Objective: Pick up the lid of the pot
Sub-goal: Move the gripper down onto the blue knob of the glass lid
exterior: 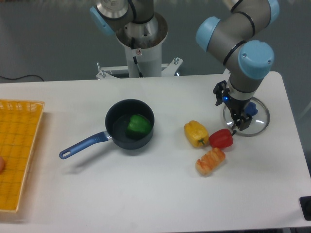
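Hovering by the left part of the pot lid (pixel 258 124), my gripper (pixel 231 112) is standing open, fingers apart; contact I am not able to confirm. The lid is lying at right, blue knob (pixel 252 108) showing. Farther left, a black pan (pixel 116 119) is holding something green (pixel 139 125).

White table (pixel 121 194) here — pan (pixel 117 120) centre-left; yellow piece (pixel 196 134), red one (pixel 221 139), orange one (pixel 210 161) mid-right; lid (pixel 261 119) upper right; crate (pixel 22 150) left edge.
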